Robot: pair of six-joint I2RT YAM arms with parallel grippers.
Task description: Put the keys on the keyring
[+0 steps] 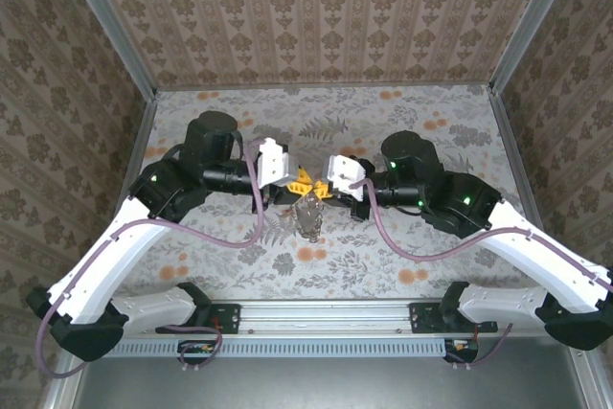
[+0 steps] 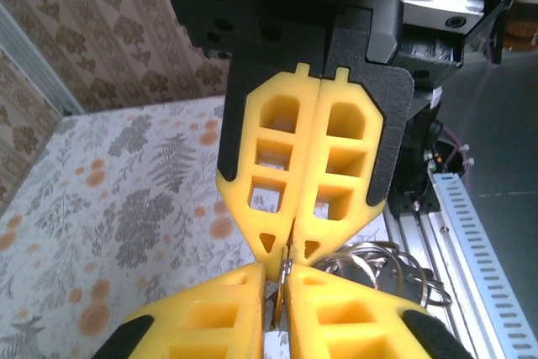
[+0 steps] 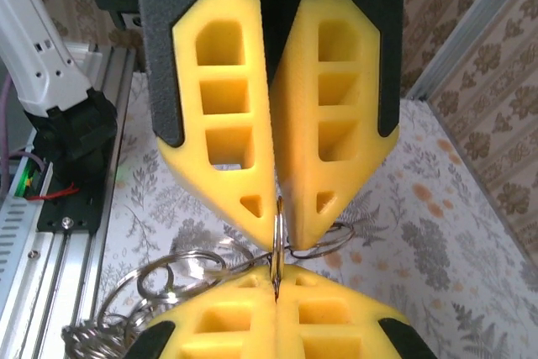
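Looking from the left, you have the left gripper (image 3: pixel 276 212) closing on the keyring (image 3: pixel 276 245), its yellow tips about to pinch the thin wire edge-on. The keyring is held up over the middle of the table (image 1: pixel 402 122), between the two sets of tips, which nearly touch. On the right, the right gripper (image 2: pixel 288 245) is clamped on the same wire from the opposite side. A bunch of silvery rings (image 1: pixel 308 218) dangles just below the pinch. You cannot pick out the red-headed keys among them from these views, so find them before you commit.

To do this step well, treat one grip as the anchor and let the other do the fine work along the wire. Pulling both ways at once would likely twist the thin ring out of the tips. Move in small, slow strokes, because the wire looks slick.

Watch the crowding, as the tips leave each other almost no room. The dangling bunch could swing and snag a finger, and the purple cables (image 1: pixel 220 237) loop close by each wrist.
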